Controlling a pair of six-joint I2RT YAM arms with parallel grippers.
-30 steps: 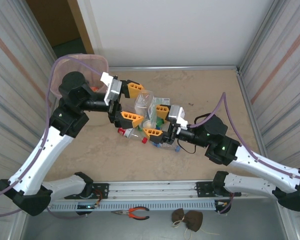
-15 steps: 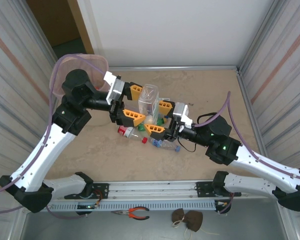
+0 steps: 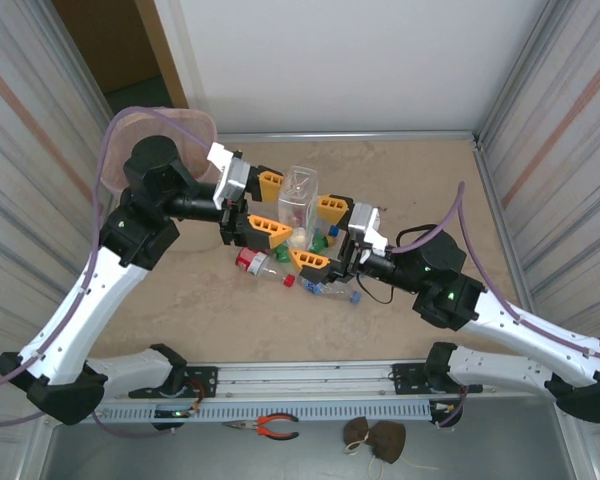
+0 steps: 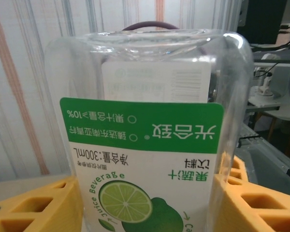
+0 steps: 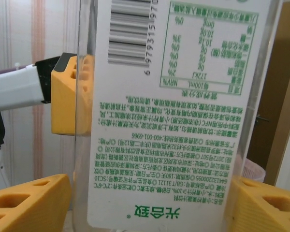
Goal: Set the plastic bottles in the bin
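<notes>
Likely light, slick, crushable: left claw (image 3: 278,207) pinches the lime bottle (image 3: 298,198) mid-body, right claw (image 3: 319,236) slack around it.

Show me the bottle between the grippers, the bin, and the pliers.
bottle (image 3: 298,200): top view, on its clear body.
bin (image 3: 185,125): top view, on its pink wall.
pliers (image 3: 261,426): top view, where the orange handles meet.

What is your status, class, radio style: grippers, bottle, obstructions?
Left gripper shut on lime-label bottle. Right gripper flanks same bottle, grip unclear. Bin far left, nothing loose between. Loose bottles lie beneath.
</notes>
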